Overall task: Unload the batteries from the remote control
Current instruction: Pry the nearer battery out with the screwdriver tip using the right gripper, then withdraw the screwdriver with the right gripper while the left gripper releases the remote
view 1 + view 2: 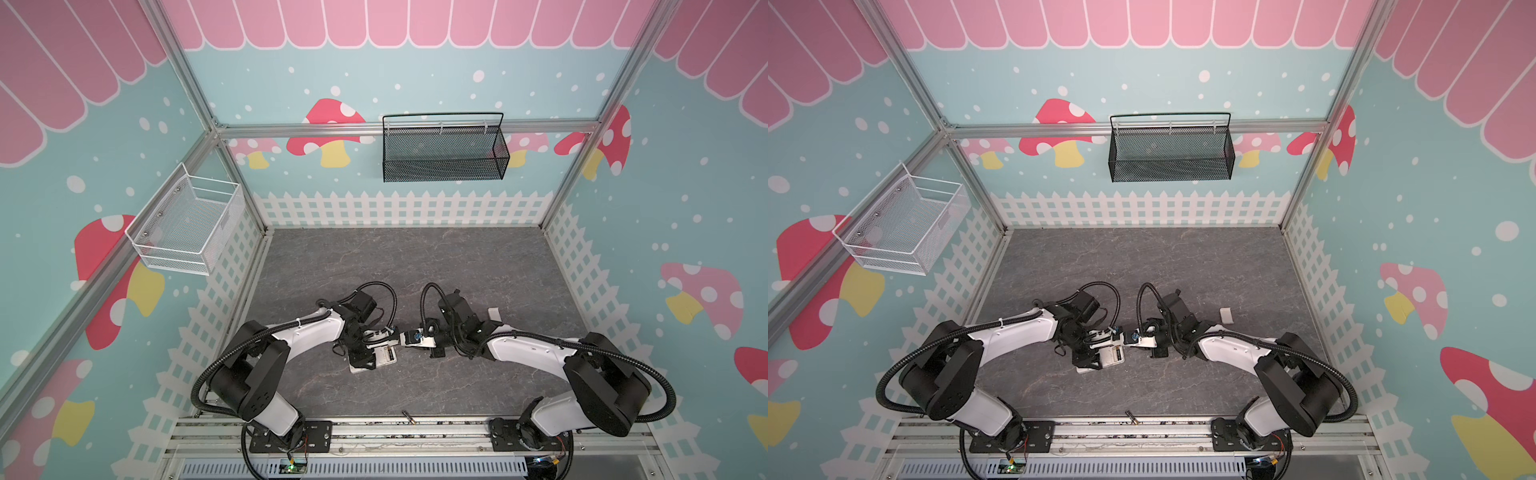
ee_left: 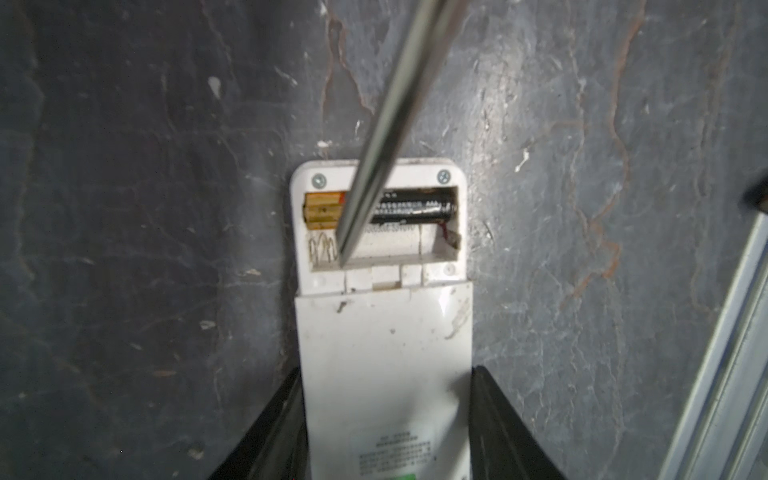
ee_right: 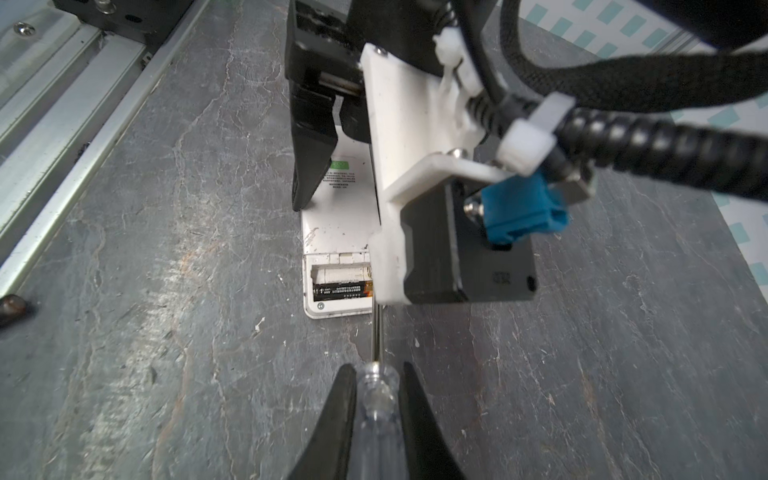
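The right gripper [image 3: 378,369] is pinched tight on the clear handle of a thin screwdriver [image 3: 376,399]. Its steel shaft slants down into the open battery recess of the remote control [image 2: 382,353]. The tip sits in the empty slot, right beside the coil spring [image 2: 322,249], and I can't tell whether the two touch.

The left gripper [image 2: 386,370] stands about half wide, its black fingers [image 2: 286,415] clamped against the remote's two long sides, pinning it flat on the grey slate tabletop [image 2: 124,208]. The remote lies back up, near the middle of the table between the two arms, with its green label toward the left gripper.

One battery [image 2: 411,208], black with a gold end, still lies in the far slot of the recess. What looks like a loose battery [image 1: 409,417] lies by the front rail, well apart from the remote. A small white cover piece [image 1: 1225,314] rests on the table behind the right arm.
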Controlling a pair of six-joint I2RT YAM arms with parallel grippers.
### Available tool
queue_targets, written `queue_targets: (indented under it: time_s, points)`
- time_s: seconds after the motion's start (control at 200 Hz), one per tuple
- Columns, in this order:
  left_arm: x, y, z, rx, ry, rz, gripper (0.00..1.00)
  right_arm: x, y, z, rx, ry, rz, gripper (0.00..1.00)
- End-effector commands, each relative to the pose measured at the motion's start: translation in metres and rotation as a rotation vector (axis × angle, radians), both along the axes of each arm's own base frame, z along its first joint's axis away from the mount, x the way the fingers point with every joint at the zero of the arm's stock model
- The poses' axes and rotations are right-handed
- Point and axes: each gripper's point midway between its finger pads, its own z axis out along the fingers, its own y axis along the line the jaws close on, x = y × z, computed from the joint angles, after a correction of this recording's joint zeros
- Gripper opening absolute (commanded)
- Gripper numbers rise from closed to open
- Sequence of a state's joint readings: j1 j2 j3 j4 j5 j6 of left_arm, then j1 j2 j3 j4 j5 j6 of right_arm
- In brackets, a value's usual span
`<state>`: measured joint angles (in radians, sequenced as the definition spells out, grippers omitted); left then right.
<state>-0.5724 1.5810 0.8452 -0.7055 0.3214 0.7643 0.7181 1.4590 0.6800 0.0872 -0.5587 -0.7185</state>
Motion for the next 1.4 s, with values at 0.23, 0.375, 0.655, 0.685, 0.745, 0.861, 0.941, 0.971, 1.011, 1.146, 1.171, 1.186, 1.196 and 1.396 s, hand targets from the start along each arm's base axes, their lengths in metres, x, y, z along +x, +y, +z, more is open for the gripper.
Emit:
queue_targets:
  time_s: [0.23, 0.375, 0.655, 0.685, 0.745, 0.861, 0.941, 0.971, 1.011, 1.146, 1.171, 1.186, 1.196, 1.396]
  points:
    - [-0.012, -0.003, -0.005, 0.009, 0.035, -0.034, 0.44, -0.025, -0.014, 0.031, 0.059, 0.007, 0.013, 0.0]
    - [-0.01, -0.005, 0.001, -0.007, 0.026, -0.02, 0.59, -0.028, -0.024, 0.034, 0.06, -0.002, -0.03, 0.0]
    - [-0.002, -0.01, 0.017, -0.037, -0.014, 0.018, 0.83, -0.019, -0.035, 0.052, 0.144, -0.055, -0.172, 0.0]
    - [-0.002, -0.011, 0.02, -0.044, -0.013, 0.02, 0.84, -0.017, -0.036, 0.055, 0.156, -0.062, -0.187, 0.0]
    - [-0.003, -0.014, 0.024, -0.057, -0.012, 0.02, 0.85, -0.014, -0.038, 0.057, 0.17, -0.07, -0.218, 0.0]
    - [-0.003, -0.015, 0.03, -0.071, -0.021, 0.019, 0.87, 0.0, -0.045, 0.06, 0.199, -0.08, -0.326, 0.0]
    - [-0.002, -0.014, 0.033, -0.071, -0.036, 0.023, 0.9, 0.017, -0.051, 0.068, 0.258, -0.067, -0.465, 0.0]
    - [-0.001, -0.013, 0.034, -0.07, -0.042, 0.029, 0.92, 0.024, -0.054, 0.07, 0.28, -0.061, -0.518, 0.0]
    - [0.001, -0.013, 0.037, -0.071, -0.053, 0.034, 0.93, 0.033, -0.06, 0.074, 0.313, -0.053, -0.595, 0.01]
    - [0.011, -0.006, 0.047, -0.1, -0.073, 0.096, 0.99, 0.051, -0.071, 0.08, 0.427, 0.008, -0.772, 0.04]
    - [0.013, -0.005, 0.049, -0.109, -0.074, 0.111, 0.99, 0.052, -0.071, 0.079, 0.438, 0.02, -0.782, 0.04]
    - [0.014, -0.004, 0.051, -0.117, -0.078, 0.118, 0.99, 0.052, -0.071, 0.079, 0.445, 0.028, -0.788, 0.05]
    - [0.015, -0.004, 0.052, -0.122, -0.079, 0.123, 0.99, 0.053, -0.071, 0.078, 0.449, 0.036, -0.797, 0.05]
    - [0.028, 0.01, 0.072, -0.213, -0.108, 0.237, 0.99, 0.066, -0.076, 0.052, 0.481, 0.159, -0.935, 0.06]
